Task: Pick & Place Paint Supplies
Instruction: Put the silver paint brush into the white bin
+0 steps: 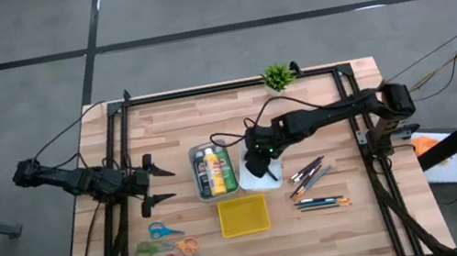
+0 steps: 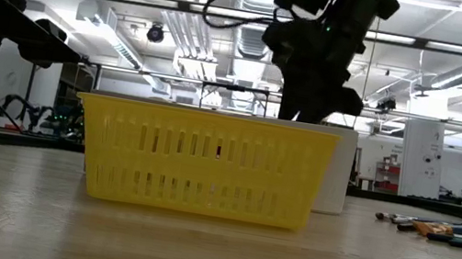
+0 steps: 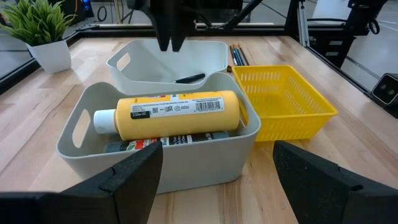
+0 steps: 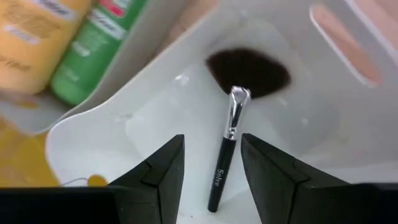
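right gripper (image 4: 210,163): over the white bin (image 1: 267,177), fingers spread and empty; a dark-handled fan brush (image 4: 231,134) lies loose on the bin floor between and beyond the tips, touching neither. reads as released.
left gripper (image 1: 161,183): parked at the table's left side, fingers apart, holding nothing, aimed at the grey bin (image 3: 81,134).
step in hand: my read is a brush drop-off into the white bin, already let go; next is likely a return to the loose pile.
doing it well: lift straight up before swinging out, so the fingers clear the bin wall and don't drag the brush or nudge the bin. keep the fingers wide on the way out.
next pick: brushes and pencils (image 1: 315,186) lie on bare wood right of the white bin, in two small bunches, some touching or crossing. thin and flat, so a low, square approach on one handle; expect neighbours to shift.
paint bottles: yellow bottle (image 3: 171,113) lies on its side in the grey bin, on top of others; green bottle (image 4: 93,53) beside it. that bin sits just left of the white one.
yellow basket (image 1: 243,216): in front of the bins, looks empty from above.
other items: scissors (image 1: 167,248) at front left, potted plant (image 1: 278,76) at the back edge, not part of this job.
hidden: third bottle mostly hidden by the bin wall in the left wrist view. low view blocked by the basket, bin contents unseen there. exact brush and pencil count not readable.
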Robot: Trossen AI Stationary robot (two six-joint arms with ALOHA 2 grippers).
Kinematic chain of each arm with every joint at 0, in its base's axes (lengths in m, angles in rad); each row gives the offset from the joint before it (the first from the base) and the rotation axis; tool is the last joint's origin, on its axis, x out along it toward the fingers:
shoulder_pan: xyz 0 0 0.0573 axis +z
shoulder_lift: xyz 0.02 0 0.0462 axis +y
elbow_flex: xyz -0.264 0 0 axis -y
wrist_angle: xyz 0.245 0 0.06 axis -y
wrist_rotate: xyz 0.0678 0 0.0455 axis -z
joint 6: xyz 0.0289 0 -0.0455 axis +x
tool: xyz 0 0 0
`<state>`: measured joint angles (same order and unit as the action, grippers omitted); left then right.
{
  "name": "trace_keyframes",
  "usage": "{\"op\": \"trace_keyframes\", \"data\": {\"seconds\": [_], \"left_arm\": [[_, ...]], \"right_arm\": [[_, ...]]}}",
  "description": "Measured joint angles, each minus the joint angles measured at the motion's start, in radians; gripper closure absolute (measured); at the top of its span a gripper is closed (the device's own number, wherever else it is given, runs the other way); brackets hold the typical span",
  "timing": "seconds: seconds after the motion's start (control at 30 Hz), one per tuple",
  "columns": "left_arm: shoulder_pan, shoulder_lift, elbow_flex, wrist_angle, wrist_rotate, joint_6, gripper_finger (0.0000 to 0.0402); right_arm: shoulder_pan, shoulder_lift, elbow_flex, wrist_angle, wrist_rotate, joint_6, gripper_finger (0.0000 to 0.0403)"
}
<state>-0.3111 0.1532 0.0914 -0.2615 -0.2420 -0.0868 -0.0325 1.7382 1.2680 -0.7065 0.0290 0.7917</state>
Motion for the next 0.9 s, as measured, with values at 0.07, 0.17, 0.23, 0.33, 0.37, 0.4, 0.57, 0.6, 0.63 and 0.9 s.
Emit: {"op": "trace_keyframes", "data": {"seconds": [0.07,0.17,0.23,0.33,0.37,0.4,0.57,0.6,0.63,0.9], "left_arm": [[0.0,0.0,0.0,0.0,0.0,0.0,0.0096],[0.0,0.0,0.0,0.0,0.0,0.0,0.0096],[0.0,0.0,0.0,0.0,0.0,0.0,0.0096],[0.0,0.0,0.0,0.0,0.0,0.0,0.0096],[0.0,0.0,0.0,0.0,0.0,0.0,0.0096],[0.0,0.0,0.0,0.0,0.0,0.0,0.0096],[0.0,0.0,0.0,0.0,0.0,0.0,0.0096],[0.0,0.0,0.0,0.0,0.0,0.0,0.0096],[0.0,-0.001,0.0,0.0,0.0,0.0,0.0096],[0.0,-0.001,0.0,0.0,0.0,0.0,0.0096]], "right_arm": [[-0.003,-0.019,0.0,-0.002,0.001,-0.05,0.0246],[-0.005,-0.048,0.0,-0.008,0.001,-0.111,0.0246],[-0.007,-0.069,-0.001,-0.016,0.001,-0.152,0.0246],[-0.016,-0.109,-0.001,-0.037,0.001,-0.268,0.0246],[-0.019,-0.125,-0.001,-0.044,0.001,-0.311,0.0246],[-0.023,-0.145,-0.001,-0.052,0.001,-0.357,0.0246],[-0.022,-0.243,-0.004,-0.163,-0.002,-0.592,0.0246],[-0.017,-0.264,-0.007,-0.186,-0.003,-0.627,0.0246],[-0.015,-0.285,-0.012,-0.212,-0.003,-0.659,0.0246],[-0.006,-0.438,-0.114,-0.316,-0.002,-0.839,0.0246]]}}
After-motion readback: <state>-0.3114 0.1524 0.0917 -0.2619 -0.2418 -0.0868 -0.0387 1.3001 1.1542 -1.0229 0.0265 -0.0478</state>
